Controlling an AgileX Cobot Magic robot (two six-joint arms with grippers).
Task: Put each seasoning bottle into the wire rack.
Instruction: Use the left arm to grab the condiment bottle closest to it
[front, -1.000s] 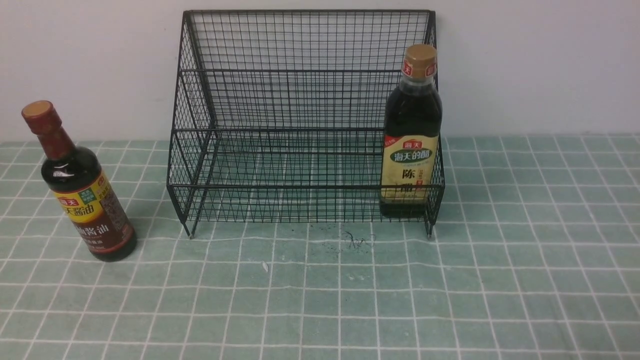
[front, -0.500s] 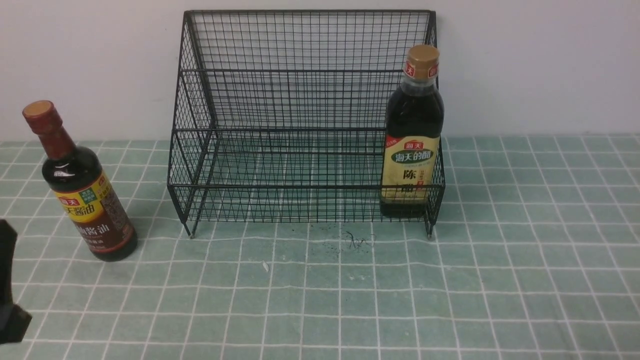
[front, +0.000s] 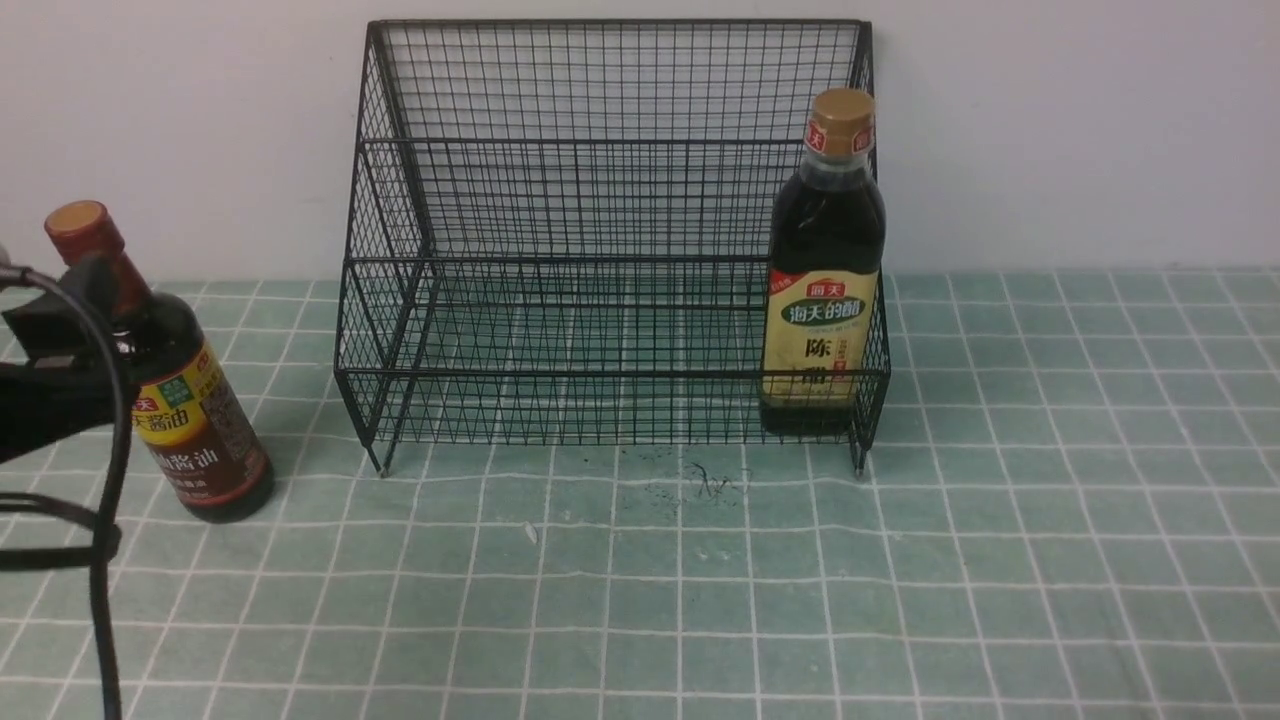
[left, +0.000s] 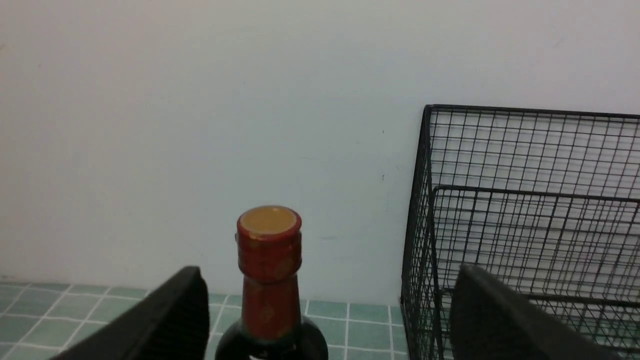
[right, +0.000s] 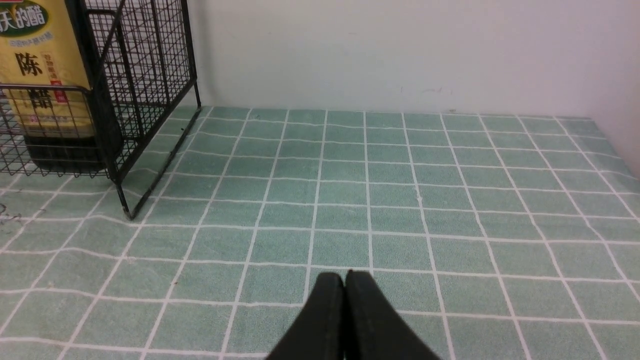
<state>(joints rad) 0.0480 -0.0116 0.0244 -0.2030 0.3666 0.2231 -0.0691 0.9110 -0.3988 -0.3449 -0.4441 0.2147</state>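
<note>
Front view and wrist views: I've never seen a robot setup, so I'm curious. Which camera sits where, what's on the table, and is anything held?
The robot has two arms, each ending in a two-fingered gripper. The front view looks forward from between the arms; each wrist view rides on one arm, looking past its fingers. On the green checked cloth stands a black wire rack. The gold-capped bottle stands in its lower tier, at the right end. The red-capped bottle stands on the cloth, left of the rack. The left gripper is open, fingers either side of that bottle's neck, not gripping. The right gripper is shut on nothing. Nothing is held.
</note>
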